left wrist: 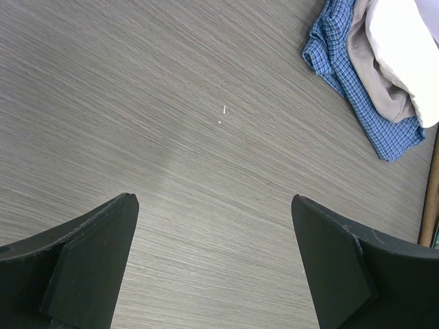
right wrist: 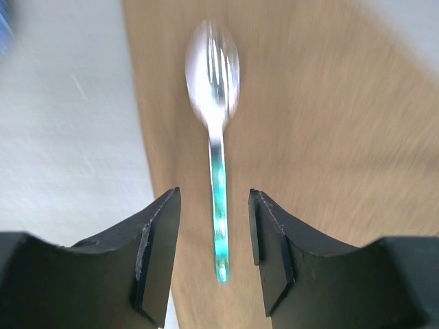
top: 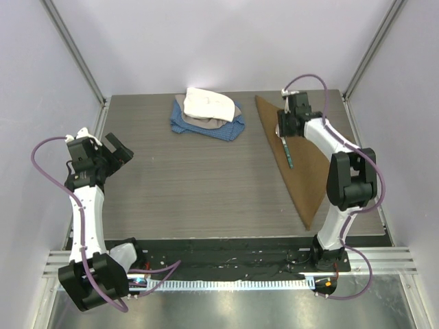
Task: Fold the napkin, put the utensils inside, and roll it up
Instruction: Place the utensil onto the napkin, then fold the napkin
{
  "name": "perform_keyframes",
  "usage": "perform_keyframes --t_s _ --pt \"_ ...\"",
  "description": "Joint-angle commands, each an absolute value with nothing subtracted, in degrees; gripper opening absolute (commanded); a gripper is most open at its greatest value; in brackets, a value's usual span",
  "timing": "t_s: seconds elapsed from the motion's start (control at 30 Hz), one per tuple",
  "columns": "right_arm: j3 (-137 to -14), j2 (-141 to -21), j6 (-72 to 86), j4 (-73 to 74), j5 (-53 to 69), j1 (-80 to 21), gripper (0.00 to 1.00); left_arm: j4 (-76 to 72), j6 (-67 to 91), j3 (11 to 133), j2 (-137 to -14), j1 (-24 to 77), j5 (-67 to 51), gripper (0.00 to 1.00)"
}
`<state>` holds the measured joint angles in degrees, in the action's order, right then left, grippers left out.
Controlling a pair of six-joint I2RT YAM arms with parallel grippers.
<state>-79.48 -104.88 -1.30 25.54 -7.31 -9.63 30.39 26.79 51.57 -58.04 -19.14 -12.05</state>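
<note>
With the napkin [top: 305, 185] lying folded into a triangle, the right gripper [right wrist: 214, 205] is hovering, jaws parted, astride the spoon [right wrist: 217, 157] resting on it, while the left gripper [left wrist: 212, 202] is idling wide open, the rolling not yet begun.

- The left gripper [left wrist: 212, 200] hung above the tabletop [left wrist: 137, 103], its dark jaws wide apart with nothing between them.
- Two tiny white specks lay on the grey wood grain.
- At upper right, a blue checked cloth [left wrist: 363, 110] lay under a beige cloth [left wrist: 370, 75] and a white cloth [left wrist: 405, 48].
- A thin brown strip of the napkin [left wrist: 431, 199] showed at the right edge.
</note>
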Motion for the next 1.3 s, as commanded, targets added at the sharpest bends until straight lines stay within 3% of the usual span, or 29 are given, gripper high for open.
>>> perform_keyframes --t_s 0.0,0.27,0.47,1.27 --pt "-92.44 -110.99 -0.09 23.29 -6.33 -10.46 0.52 28.21 27.16 51.42 -58.62 -18.90 -13.27 1.00" --pt "-112.30 -127.68 -0.09 23.64 -6.24 -12.22 0.46 28.13 26.89 51.42 -59.41 -18.81 -12.66 1.00" --pt "-118.99 -134.11 -1.14 23.73 -6.42 -14.24 0.41 27.77 27.07 51.42 -60.47 -18.81 -13.09 1.00" --pt "-122.26 -141.15 -6.06 22.76 -14.33 -16.79 0.39 27.86 26.98 51.50 -61.26 -18.81 -13.71 1.00"
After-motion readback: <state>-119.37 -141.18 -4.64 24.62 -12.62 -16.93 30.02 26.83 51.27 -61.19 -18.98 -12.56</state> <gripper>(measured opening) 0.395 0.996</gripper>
